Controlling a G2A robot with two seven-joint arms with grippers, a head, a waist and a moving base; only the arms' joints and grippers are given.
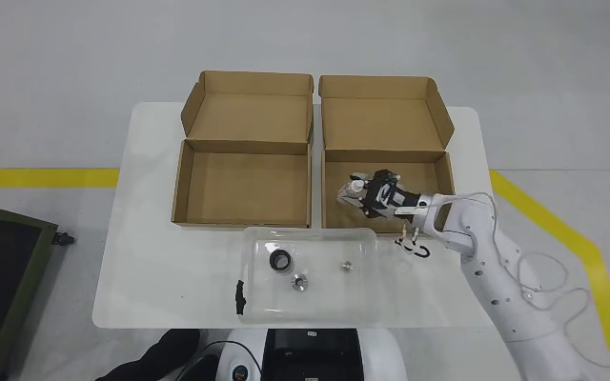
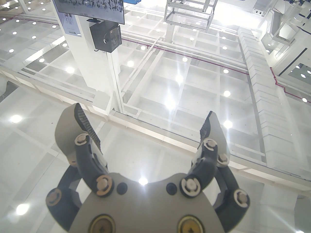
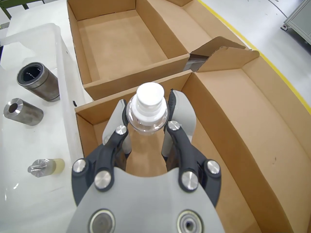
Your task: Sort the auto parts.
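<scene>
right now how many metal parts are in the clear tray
3, all lying apart in the clear tray: a large hollow bushing, a smaller bored cylinder, and a small pin with a yellowish end. None looks hidden.

The white worktop (image 1: 143, 190) carries two open cardboard boxes side by side: the first box (image 1: 410, 167) lies beneath the right arm's fingers (image 3: 114, 121), the second box (image 1: 243, 186) just beyond their tips, and a clear tray (image 1: 324, 248) sits off to one side of them

Cardboard boxes (image 1: 243, 186) (image 1: 429, 176): 2; clear tray (image 1: 305, 230): 1; metal cylinders (image 1: 281, 259) (image 1: 301, 282) (image 1: 348, 267): 3; white-capped clear part (image 3: 148, 98): 1; small black piece (image 1: 238, 297): 1
</scene>
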